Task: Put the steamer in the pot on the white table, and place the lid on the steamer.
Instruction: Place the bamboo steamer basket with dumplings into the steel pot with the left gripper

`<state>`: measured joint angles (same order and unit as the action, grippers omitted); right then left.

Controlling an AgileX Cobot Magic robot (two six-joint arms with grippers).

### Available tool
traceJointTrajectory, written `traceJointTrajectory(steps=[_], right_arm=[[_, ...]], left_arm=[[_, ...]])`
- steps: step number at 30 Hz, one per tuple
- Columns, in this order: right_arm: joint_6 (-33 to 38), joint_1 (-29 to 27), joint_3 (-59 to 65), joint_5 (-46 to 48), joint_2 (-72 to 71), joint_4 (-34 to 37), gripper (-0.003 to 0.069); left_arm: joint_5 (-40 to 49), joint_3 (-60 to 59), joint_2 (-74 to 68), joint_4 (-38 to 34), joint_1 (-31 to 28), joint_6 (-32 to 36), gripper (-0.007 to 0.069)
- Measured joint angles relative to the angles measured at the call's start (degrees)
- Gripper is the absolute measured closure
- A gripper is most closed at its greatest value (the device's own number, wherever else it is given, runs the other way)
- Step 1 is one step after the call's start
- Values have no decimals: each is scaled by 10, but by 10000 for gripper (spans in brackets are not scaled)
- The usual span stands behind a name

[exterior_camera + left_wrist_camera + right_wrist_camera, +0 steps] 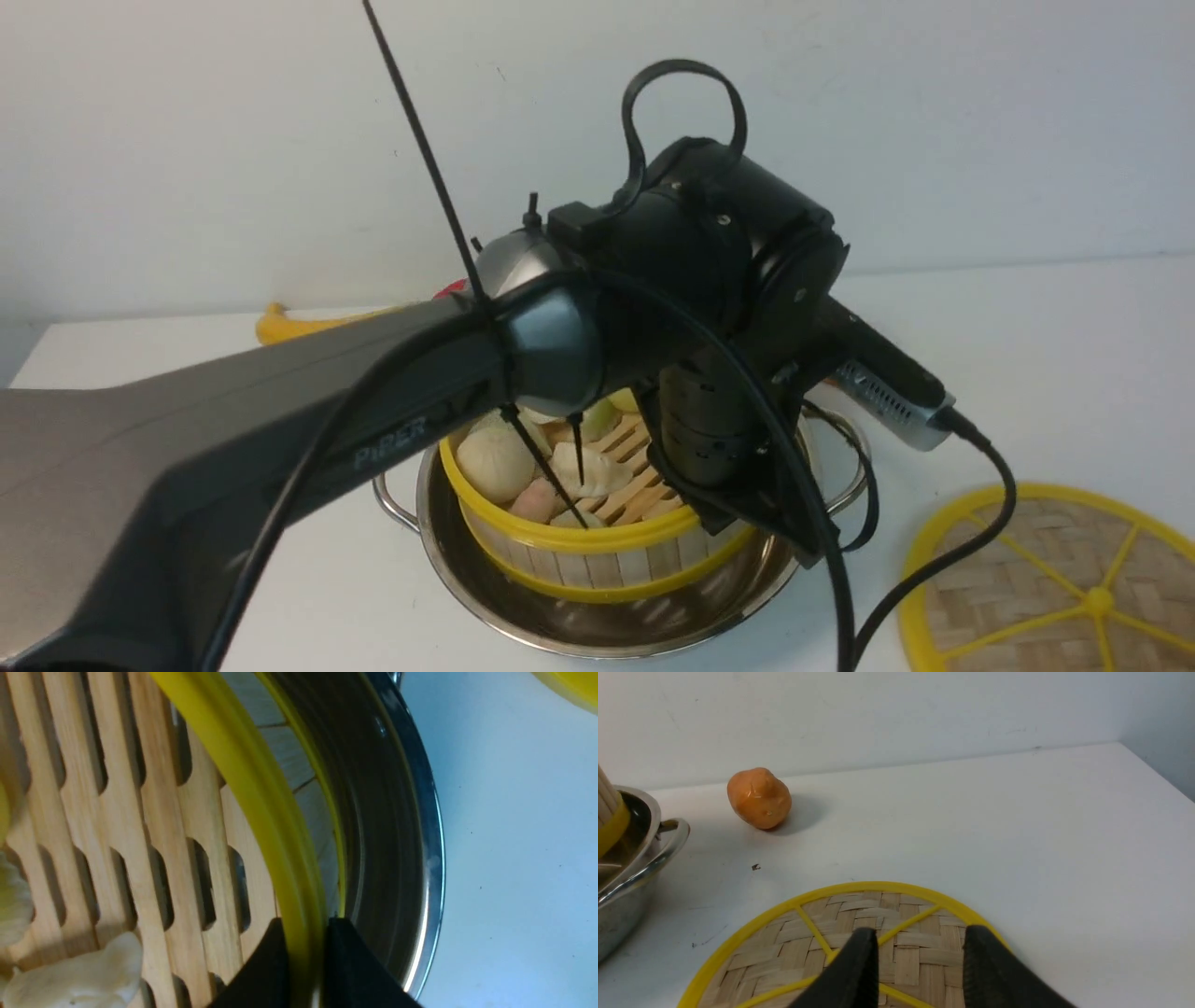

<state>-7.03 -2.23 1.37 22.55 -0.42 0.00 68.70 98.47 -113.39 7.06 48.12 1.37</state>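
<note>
Nearest me, the left jaws were pinched on the yellow top rim of the steamer, one finger inside over the slatted floor, the other down in the narrow gap against the pot wall. The steamer was inside the pot, not yet down at the bottom; I could not tell whether its base was level or was a little tilted. Buns lay crowded on the side away from my grip. Just right of the pot, the lid lay flat on the white tabletop, with the right jaws spread above its woven face and holding nothing. Farther back, an orange lump and a yellow object sat near the wall, clear of the work. Risks noted: if the left jaws opened while the basket was not seated, it could drop, rock and spill buns. The outer finger had little room, so a skewed lift-out could catch the rim and drag the steamer up with it. The left arm's black cable crossed the lid's edge and could tug it out of line as that arm withdrew.
</note>
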Motion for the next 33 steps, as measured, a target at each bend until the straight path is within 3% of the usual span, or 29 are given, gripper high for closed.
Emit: traceJointTrajectory(steps=[26, 29, 33], right_arm=[[0, 0, 0, 0, 0, 0, 418], [0, 0, 0, 0, 0, 0, 418], [0, 0, 0, 0, 0, 0, 418]], left_arm=[[-7, 0, -29, -11, 0, 1, 561], [3, 0, -29, -11, 0, 1, 545], [15, 0, -28, -15, 1, 17, 459]])
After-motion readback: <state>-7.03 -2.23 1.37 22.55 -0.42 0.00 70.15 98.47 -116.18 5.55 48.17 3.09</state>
